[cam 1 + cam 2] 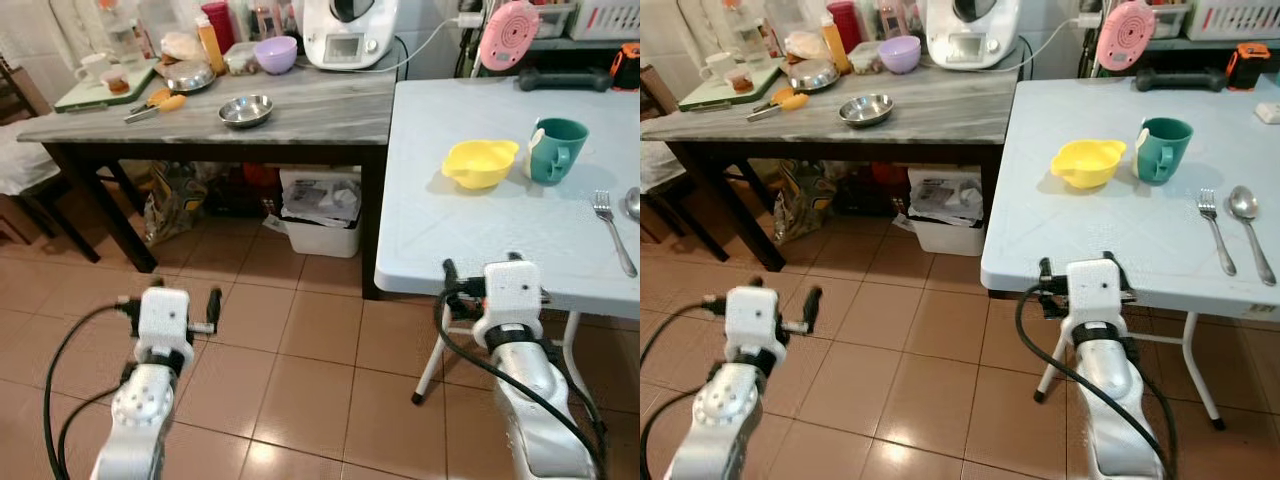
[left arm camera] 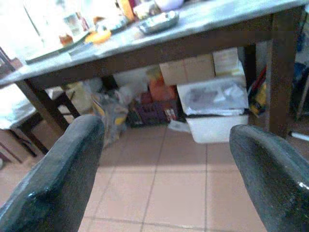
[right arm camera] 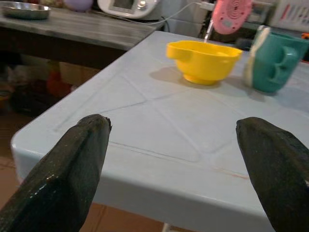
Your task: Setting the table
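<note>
Right wrist view shows the right gripper [image 3: 174,164], fingers apart and empty, approaching the white table [image 3: 159,121] edge, with the yellow bowl [image 3: 203,60] beyond, probably needing a forward reach

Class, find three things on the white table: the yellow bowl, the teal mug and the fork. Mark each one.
yellow bowl [image 1: 1086,163], right eye view, on its inner hollow.
teal mug [image 1: 1167,148], right eye view, on its outer wall.
fork [image 1: 1217,229], right eye view, on the handle.
</note>
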Robot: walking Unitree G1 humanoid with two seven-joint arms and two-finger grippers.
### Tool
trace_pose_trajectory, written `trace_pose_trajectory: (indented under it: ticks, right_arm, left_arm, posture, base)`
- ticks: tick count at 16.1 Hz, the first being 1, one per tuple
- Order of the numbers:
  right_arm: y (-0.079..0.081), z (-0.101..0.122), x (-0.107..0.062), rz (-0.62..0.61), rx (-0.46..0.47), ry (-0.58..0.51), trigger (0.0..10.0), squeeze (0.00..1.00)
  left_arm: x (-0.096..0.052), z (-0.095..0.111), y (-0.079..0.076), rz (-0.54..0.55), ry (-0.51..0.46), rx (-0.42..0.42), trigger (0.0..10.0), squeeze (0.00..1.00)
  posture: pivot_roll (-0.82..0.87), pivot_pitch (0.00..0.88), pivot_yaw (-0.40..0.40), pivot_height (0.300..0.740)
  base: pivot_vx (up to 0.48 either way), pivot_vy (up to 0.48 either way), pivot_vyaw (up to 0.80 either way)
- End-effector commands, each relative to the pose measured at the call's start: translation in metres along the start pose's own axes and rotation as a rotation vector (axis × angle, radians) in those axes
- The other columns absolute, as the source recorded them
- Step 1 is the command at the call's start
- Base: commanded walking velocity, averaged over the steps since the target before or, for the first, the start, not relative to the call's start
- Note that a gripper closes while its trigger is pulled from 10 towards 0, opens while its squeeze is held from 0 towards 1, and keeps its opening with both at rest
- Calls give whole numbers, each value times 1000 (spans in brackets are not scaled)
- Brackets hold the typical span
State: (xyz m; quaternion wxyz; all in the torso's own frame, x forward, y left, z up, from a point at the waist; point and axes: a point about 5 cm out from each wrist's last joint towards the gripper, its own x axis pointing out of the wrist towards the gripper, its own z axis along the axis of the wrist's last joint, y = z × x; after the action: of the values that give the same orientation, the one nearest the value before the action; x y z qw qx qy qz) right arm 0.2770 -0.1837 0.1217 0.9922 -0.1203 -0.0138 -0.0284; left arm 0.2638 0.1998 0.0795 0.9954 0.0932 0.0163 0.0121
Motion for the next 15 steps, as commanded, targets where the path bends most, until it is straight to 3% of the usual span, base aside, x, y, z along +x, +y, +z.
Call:
trace_pose_trajectory:
  ticks: [1,3,7,10,15]
  right_arm:
    - [7,1,3,17,12,-7,10000,0]
    - [4,-2,2,17,33,6,10000,0]
    - [4,-7,-2,29,29,18,10000,0]
    - [8,-5,-5,18,34,7,10000,0]
    - [6,-4,-1,-23,65,12,10000,0]
  left_arm:
    - [-6,-7,7,20,25,13,10000,0]
    - [-15,-9,5,48,39,-15,10000,0]
    - [-16,-14,-6,38,50,-40,10000,0]
    - [-6,-6,-17,-7,28,-49,10000,0]
    - [4,-2,-26,-45,17,-58,10000,0]
  posture:
    - [-242,0,122,740]
    - [-227,0,122,740]
    - [-255,0,122,740]
    - [-269,0,138,740]
    - [-310,0,162,740]
  base:
    - [0,0,0]
    - [0,0,0]
    - [0,0,-297]
    - [0,0,0]
    - [0,0,-789]
